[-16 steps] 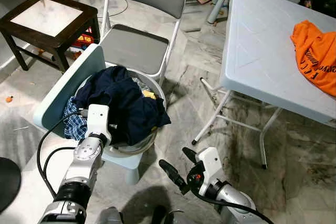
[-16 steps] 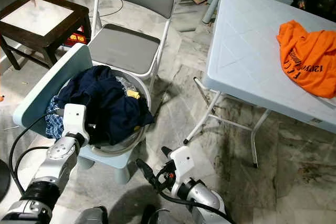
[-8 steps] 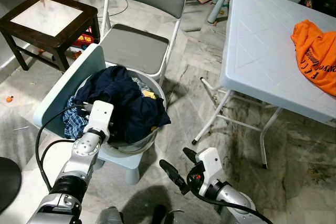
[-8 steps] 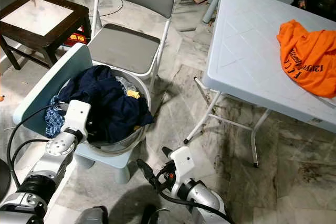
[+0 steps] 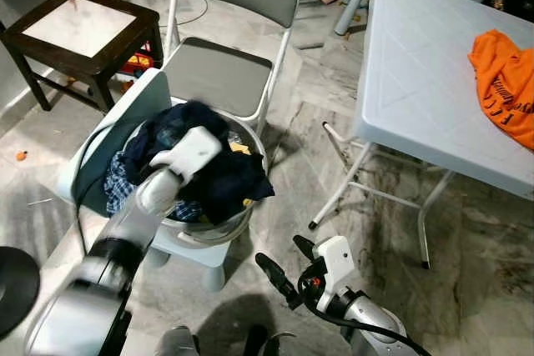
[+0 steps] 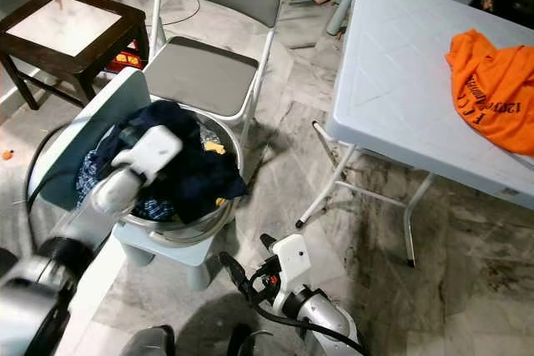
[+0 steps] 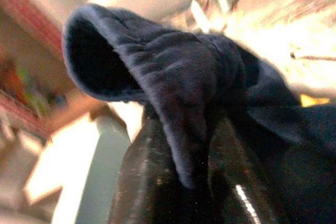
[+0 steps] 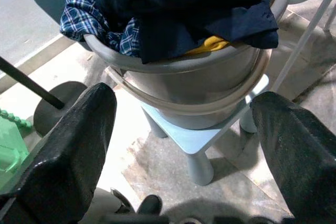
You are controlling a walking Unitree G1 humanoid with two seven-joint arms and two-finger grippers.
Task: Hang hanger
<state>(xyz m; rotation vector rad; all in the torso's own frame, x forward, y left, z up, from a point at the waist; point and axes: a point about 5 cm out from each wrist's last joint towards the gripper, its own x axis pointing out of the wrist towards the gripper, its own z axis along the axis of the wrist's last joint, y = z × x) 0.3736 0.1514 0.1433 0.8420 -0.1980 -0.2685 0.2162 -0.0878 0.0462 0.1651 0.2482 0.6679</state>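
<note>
My left gripper [image 7: 178, 182] is pinching the navy garment [image 5: 219, 174] in the basin [image 6: 219, 206], right gripper [image 5: 288, 268] open low; I should lift slowly, but I see no hanger.

An orange shirt [image 5: 506, 81] lies on the white folding table [image 5: 417, 81] beside a grey folding chair [image 5: 221, 47].

Spread black fingers [image 8: 63, 156], grey basin [image 8: 199, 85] of dark clothes [image 8: 173, 9], pale stool [image 8: 202, 145]

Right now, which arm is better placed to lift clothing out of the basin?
Left. The left gripper is over the basin, shut on the navy garment. The right gripper hangs open, low above the floor.
</note>
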